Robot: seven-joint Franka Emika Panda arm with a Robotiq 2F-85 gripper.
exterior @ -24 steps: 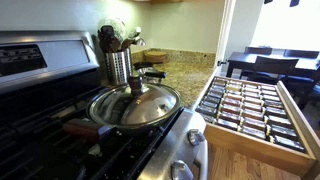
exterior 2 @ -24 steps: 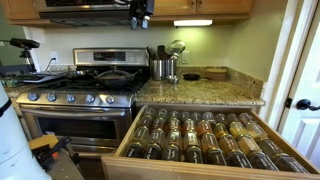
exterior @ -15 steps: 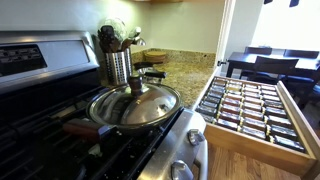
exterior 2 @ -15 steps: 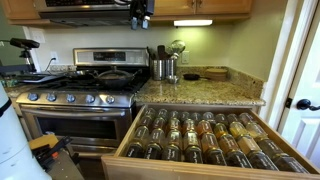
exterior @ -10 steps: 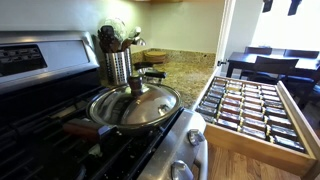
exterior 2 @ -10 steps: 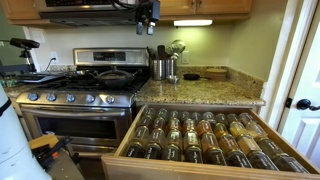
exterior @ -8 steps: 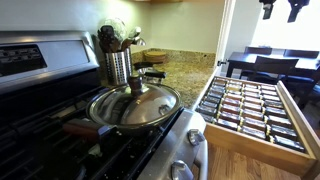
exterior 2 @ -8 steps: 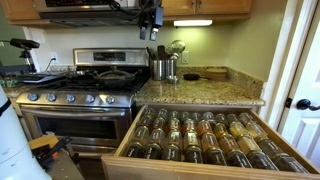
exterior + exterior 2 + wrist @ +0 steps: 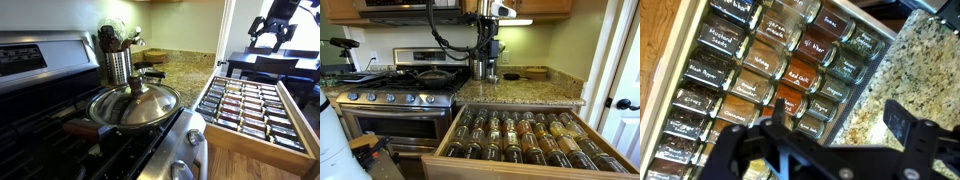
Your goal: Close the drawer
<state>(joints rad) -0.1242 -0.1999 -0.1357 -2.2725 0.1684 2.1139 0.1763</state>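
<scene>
Fingers: the black robot fingers stand spread wide with nothing between them, high in the air and touching nothing; the wrist view shows the same wide gap

Drawer: the wide shallow light-wood drawer is pulled all the way out from under the tabletop; it lies well below the fingers and apart from them, with its inside open to view in both exterior views

Spice jars: rows of small gold-lidded glass spice jars fill the drawer wall to wall; in the wrist view they lie on their sides with labels up, under and beyond one finger

Tabletop: the speckled tan granite tabletop runs along the drawer's inner end; in the wrist view it lies under the other finger, so the fingers straddle the line where drawer meets stone

Utensil holder: a round steel holder full of kitchen tools stands upright on the tabletop; in an exterior view it appears just below the fingers, and how near they truly are cannot be told

Stove: a steel gas stove with black grates stands off to the side of the fingers, beside the drawer

Pan: a steel pan with a domed lid and black knob sits on the stove, well apart from the fingers

Dining set: a dark table with dark chairs stands beyond the fingers, past the drawer's far side
</scene>
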